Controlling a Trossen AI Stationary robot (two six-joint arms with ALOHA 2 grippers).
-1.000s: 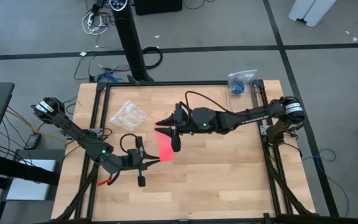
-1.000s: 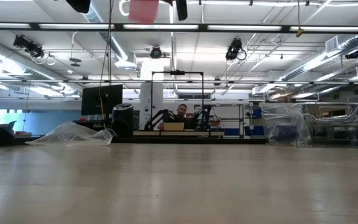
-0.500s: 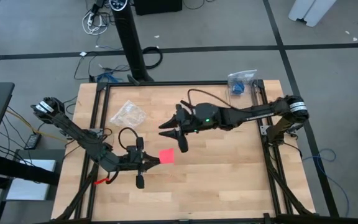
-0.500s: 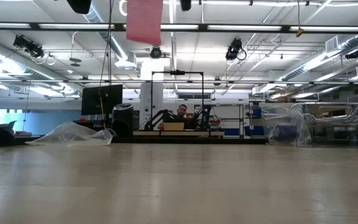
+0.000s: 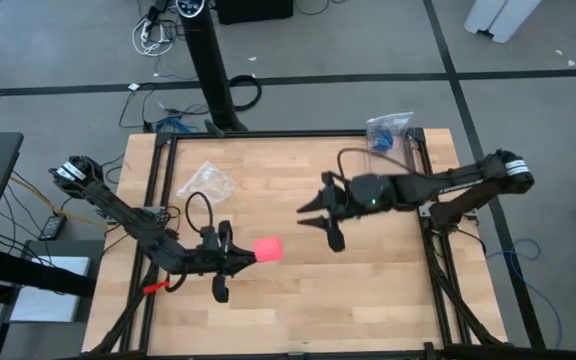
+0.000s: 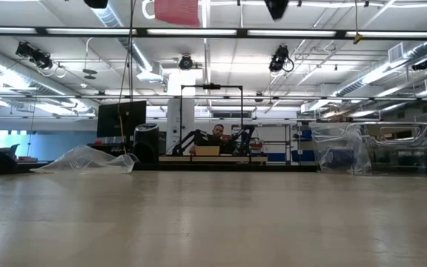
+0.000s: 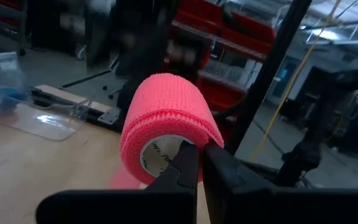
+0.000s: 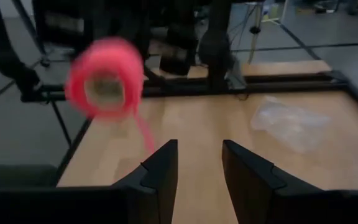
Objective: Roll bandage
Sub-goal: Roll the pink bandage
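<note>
The bandage (image 5: 266,248) is a bright pink roll held well above the table, left of its middle. It also shows in the left wrist view (image 7: 166,124), at the top of the low view (image 6: 176,11), and in the right wrist view (image 8: 104,78) with a short loose tail (image 8: 143,134) hanging from it. My left gripper (image 5: 240,255) is shut on the roll. My right gripper (image 5: 323,222) is open and empty, right of the roll and apart from it, its fingers (image 8: 160,168) pointing toward it. My left gripper pinches the roll's wall at its open end (image 7: 194,140), one finger over the cardboard core's hollow (image 7: 157,155) and the other outside the pink layers. The fingers come level from the table's left. The roll is lifted clear of the table, its axis along the fingers.
A clear wrinkly plastic bag (image 5: 206,182) lies at the far left of the table and shows in the low view (image 6: 87,159). A transparent container (image 5: 388,130) stands at the far right corner. A person (image 6: 215,133) sits in the room far behind.
My right gripper has gone from the bandage toward the table's right edge. The long pink strip that reached from the roll to that gripper has dropped and now sits gathered at the roll, with only a short tail loose. My left gripper stays shut on the roll.
</note>
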